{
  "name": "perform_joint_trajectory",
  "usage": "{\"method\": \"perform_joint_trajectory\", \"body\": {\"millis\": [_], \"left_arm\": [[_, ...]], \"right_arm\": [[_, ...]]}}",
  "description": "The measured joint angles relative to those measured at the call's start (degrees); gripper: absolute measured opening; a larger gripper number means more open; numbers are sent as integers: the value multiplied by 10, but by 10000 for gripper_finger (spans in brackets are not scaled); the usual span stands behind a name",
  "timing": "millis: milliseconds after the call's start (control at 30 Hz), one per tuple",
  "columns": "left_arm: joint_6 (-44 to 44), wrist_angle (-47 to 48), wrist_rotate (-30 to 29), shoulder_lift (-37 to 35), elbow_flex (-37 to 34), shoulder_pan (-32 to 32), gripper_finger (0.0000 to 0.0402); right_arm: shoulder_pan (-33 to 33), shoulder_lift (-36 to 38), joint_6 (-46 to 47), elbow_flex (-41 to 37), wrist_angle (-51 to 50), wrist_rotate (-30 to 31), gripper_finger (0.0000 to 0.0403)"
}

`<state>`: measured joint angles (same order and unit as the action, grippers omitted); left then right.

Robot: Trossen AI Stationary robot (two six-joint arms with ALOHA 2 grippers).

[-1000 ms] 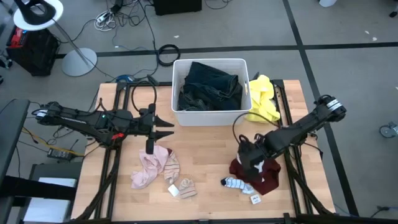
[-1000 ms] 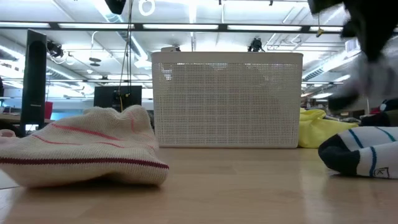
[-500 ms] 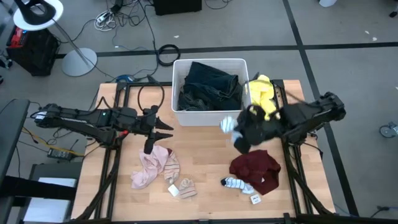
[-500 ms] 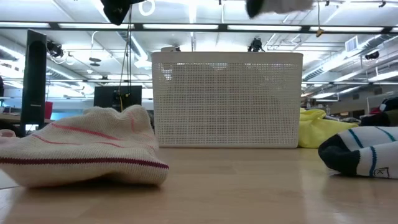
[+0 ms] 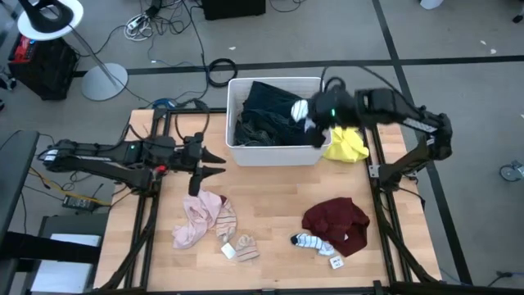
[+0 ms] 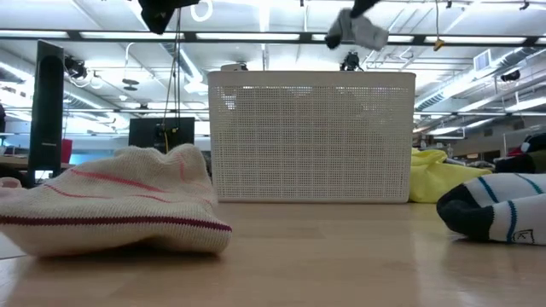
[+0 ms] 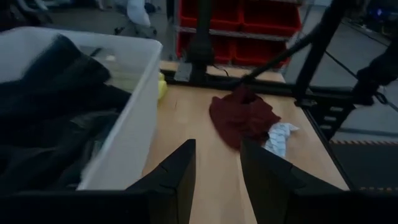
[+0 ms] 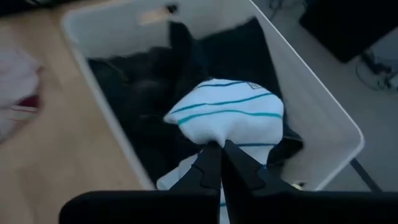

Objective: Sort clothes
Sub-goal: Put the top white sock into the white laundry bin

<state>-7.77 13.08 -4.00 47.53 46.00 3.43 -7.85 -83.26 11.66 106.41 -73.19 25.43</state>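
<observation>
My right gripper (image 5: 311, 112) is above the right part of the white bin (image 5: 232, 123), shut on a white sock with teal stripes (image 8: 230, 115). The sock also shows in the low view (image 6: 358, 30), above the bin's rim. Dark clothes (image 5: 270, 111) lie in the bin. My left gripper (image 5: 214, 161) is open and empty, high over the table near the bin's near left corner. A maroon garment (image 5: 336, 223) with a second striped sock (image 5: 309, 242) at its edge lies at the near right. A yellow garment (image 5: 348, 143) lies right of the bin. My right gripper pinches a bunched part of the sock (image 8: 214, 144) between its two fingertips (image 8: 208, 165). The fingers come from the table's right side, slanting down. The sock is lifted clear and hangs in the air over the dark clothes in the bin.
A pale pink garment (image 5: 196, 221) and small cream socks (image 5: 241, 246) lie at the near left; the cream knit shows large in the low view (image 6: 111, 205). Bare wood lies between the bin and these piles.
My right gripper has risen from the maroon garment with the striped sock and has swung toward the far edge and the left, to above the bin. The sock is lifted clear of the table. The maroon garment and the second sock have stayed on the table.
</observation>
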Motion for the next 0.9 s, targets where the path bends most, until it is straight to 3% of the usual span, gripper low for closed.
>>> {"method": "perform_joint_trajectory", "body": {"millis": [200, 333, 667, 900], "left_arm": [[0, 54, -53, -53, 0, -1, 132], [-2, 82, -69, -81, 0, -1, 132], [-4, 92, -73, -90, 0, -1, 132], [3, 93, -75, -97, 0, -1, 132]], "right_arm": [[-155, 0, -71, -28, 13, -155, 0], [-206, 0, -87, -81, 22, -229, 0], [-200, -1, -92, -206, 114, -255, 17], [-200, 0, -56, -205, 113, -259, 57]]}}
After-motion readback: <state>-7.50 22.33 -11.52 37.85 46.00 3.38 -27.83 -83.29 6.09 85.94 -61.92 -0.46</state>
